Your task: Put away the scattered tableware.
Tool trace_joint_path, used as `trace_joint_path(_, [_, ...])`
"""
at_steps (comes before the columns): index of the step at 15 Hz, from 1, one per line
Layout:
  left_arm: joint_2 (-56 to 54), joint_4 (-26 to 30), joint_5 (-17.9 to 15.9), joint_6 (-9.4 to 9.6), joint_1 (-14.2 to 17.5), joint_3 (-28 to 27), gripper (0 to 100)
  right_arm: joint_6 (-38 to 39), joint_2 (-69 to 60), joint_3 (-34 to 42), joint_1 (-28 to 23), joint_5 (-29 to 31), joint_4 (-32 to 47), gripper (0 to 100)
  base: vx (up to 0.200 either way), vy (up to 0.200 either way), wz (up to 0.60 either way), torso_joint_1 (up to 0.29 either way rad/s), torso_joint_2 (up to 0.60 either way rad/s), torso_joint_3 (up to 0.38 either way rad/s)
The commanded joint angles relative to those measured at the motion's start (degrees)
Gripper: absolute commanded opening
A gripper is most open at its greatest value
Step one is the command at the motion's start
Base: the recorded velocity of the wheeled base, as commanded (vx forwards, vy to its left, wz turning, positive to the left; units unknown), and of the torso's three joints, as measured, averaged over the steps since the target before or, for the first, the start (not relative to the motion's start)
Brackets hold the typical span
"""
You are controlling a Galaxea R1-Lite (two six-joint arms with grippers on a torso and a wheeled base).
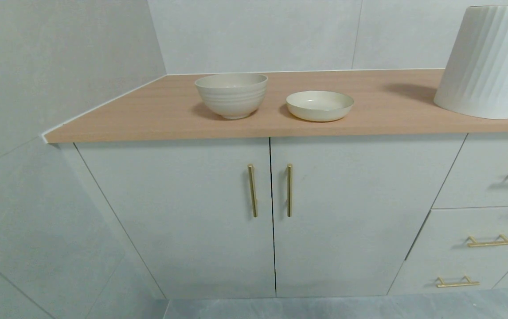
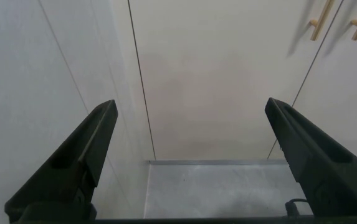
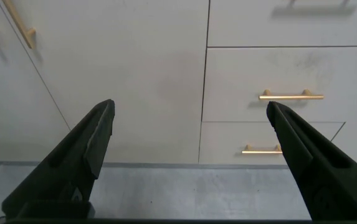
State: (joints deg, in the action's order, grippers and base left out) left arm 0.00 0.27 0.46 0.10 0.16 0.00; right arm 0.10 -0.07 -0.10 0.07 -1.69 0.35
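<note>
Head view has the actual tableware: a deep bowl [image 1: 231, 94] with ridged sides and a shallow dish [image 1: 319, 105], both cream-coloured and sitting upright on the wooden countertop [image 1: 382, 113]. They're side by side but not touching, bowl toward the left, roughly above the two cabinet doors [image 1: 183, 212]. Both doors are shut, so whatever's inside is hidden.

Over on the right of the counter is a ribbed white container [image 1: 484, 62], cut off by the frame edge. There's something dark poking out behind it, and I honestly can't make out what it is.

The wrist views give you the grippers instead. The left gripper [image 2: 190, 107] is spread wide with nothing between its fingers. It faces the lower part of the cabinet front, with grey floor [image 2: 215, 193] below it and the gold door handles [image 2: 320, 18] up in a corner of the shot. The right gripper [image 3: 190, 107] is the same deal, wide apart and holding nothing. It's pointed at the seam where the right-hand door meets the drawers [image 3: 278, 74], and two of the drawer pulls are in plain sight.

So both grippers are held back from the cabinet, out of the head view. The bowl and dish are up on the counter, well apart from either of them.
</note>
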Motion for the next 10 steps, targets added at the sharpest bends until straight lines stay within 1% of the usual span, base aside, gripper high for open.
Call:
trace_joint_path(1, [0.0,0.0,-0.02,-0.01,0.02,0.0,100,-0.01,0.07,0.01,0.01,-0.06,0.0,100,0.0,0.0,0.0,0.0,0.0,0.0])
trace_joint_path(3, [0.0,0.0,-0.02,-0.01,0.02,0.0,100,-0.1,0.07,0.01,0.01,-0.06,0.0,100,0.0,0.0,0.0,0.0,0.0,0.0])
trace_joint_path(5, [0.0,0.0,0.06,-0.01,0.02,0.0,100,-1.77,0.07,-0.78,0.01,-0.33,0.0,100,0.0,0.0,0.0,0.0,0.0,0.0])
trace_joint_path(6, [0.0,0.0,-0.02,-0.01,0.02,0.0,100,-1.15,1.39,-6.05,0.54,-2.61,-0.27,100,0.0,0.0,0.0,0.0,0.0,0.0])
trace_joint_path(7, [0.0,0.0,-0.02,-0.01,0.02,0.0,100,1.84,2.97,-11.33,0.81,-7.01,0.61,100,0.0,0.0,0.0,0.0,0.0,0.0])
trace_joint_path(9, [0.0,0.0,-0.02,-0.01,0.02,0.0,100,1.57,7.02,-11.59,0.72,-13.86,4.04,100,0.0,0.0,0.0,0.0,0.0,0.0])
trace_joint_path(10, [0.0,0.0,-0.02,0.08,0.02,0.0,100,0.96,9.04,-11.77,0.89,-14.57,5.45,100,0.0,0.0,0.0,0.0,0.0,0.0])
